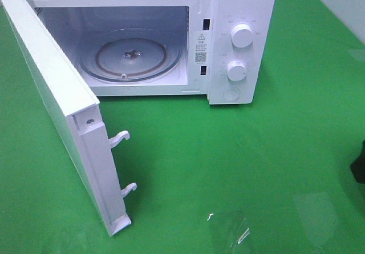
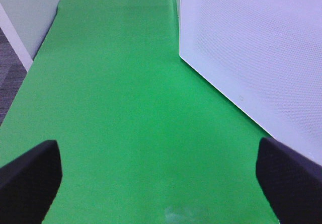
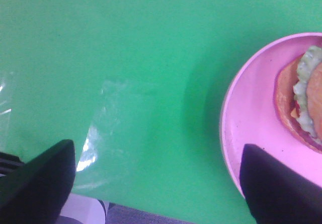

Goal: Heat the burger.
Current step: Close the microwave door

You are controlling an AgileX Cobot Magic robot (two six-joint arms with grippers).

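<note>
The burger (image 3: 302, 98) shows only in the right wrist view, cut off by the frame edge, with green lettuce and a brown bun. It lies on a pink round plate (image 3: 246, 118). My right gripper (image 3: 156, 194) is open with nothing between its fingers; one fingertip (image 3: 276, 189) overlaps the plate's near rim. My left gripper (image 2: 160, 183) is open over bare green cloth beside the microwave door (image 2: 251, 43). In the exterior high view the burger and both grippers are out of sight.
The white microwave (image 1: 239, 14) stands at the back, its door (image 1: 51, 94) swung wide to the left, its glass turntable (image 1: 131, 54) bare. A shiny clear patch (image 1: 228, 231) lies on the green cloth near the front. A dark arm part (image 1: 360, 162) shows at the right edge.
</note>
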